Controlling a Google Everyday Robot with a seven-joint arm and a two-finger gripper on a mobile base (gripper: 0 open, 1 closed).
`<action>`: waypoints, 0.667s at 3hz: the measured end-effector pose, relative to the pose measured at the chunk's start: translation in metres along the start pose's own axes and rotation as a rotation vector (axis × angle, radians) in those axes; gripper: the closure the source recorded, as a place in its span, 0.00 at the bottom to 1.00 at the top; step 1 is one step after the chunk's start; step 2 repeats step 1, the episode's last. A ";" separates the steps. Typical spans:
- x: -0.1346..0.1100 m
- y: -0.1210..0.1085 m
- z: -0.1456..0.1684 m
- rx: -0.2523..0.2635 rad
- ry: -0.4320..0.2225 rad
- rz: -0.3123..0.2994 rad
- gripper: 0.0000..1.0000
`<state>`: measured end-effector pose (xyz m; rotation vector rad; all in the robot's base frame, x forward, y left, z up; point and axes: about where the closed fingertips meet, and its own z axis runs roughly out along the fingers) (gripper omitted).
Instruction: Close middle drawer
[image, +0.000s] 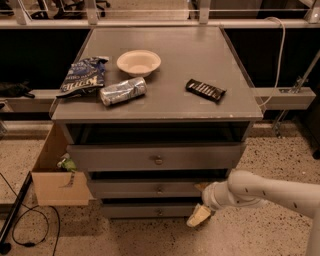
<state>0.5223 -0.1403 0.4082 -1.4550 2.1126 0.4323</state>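
Note:
The grey cabinet (240, 112) has three drawers. The middle drawer (135, 189), with a small round knob (160, 189), sits under the pulled-out uppermost drawer (115, 157). It stands slightly further out than the lowest drawer (135, 210). My gripper (201, 201) is on a white arm (270, 192) that reaches in from the right. It is at the right end of the middle drawer's front. Its cream fingers are spread apart and hold nothing. One fingertip (202, 186) touches the drawer front and the other (198, 216) points down past the lowest drawer.
On the cabinet top lie a chip bag (82, 76), a white bowl (138, 62), a crushed can (123, 91) and a chocolate bar (205, 90). An open cardboard box (52, 187) stands left of the cabinet. Cables (22, 225) lie on the floor at left.

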 end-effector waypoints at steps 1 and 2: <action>0.000 0.000 0.000 0.000 0.000 0.000 0.00; 0.000 0.000 0.000 0.000 0.000 0.000 0.00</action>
